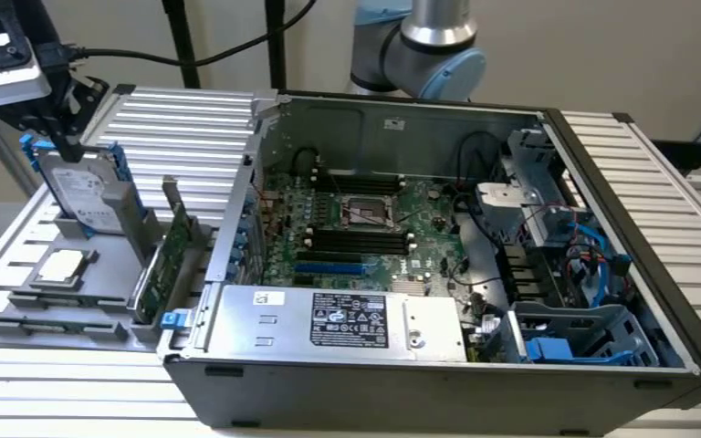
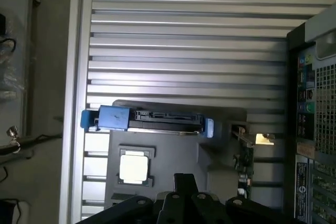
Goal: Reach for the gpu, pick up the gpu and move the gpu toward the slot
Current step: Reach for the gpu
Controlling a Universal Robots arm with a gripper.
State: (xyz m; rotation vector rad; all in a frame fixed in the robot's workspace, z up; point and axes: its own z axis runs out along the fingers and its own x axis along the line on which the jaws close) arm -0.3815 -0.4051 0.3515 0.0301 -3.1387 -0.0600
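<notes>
The gpu [image 1: 171, 254] is a thin green card with a silver bracket. It stands on edge in a grey holder [image 1: 10, 274] at the exterior view's left, beside the open computer case. My gripper [image 1: 63, 139] hangs above the far left of the holder, just over the top of the upright silver hard drive [image 1: 83, 190], and holds nothing. It is well away from the gpu. In the wrist view the gpu [image 2: 244, 157] appears edge-on, off to one side of my gripper [image 2: 185, 183]. The blue slot [image 1: 326, 271] lies on the motherboard [image 1: 375, 228].
The hard drive with blue rails [image 2: 157, 119] and a square silver CPU chip [image 1: 61, 266] [image 2: 134, 166] share the holder. The case wall [image 1: 231, 228] stands between holder and motherboard. The power supply [image 1: 339, 319] and cables [image 1: 570, 265] crowd the case interior.
</notes>
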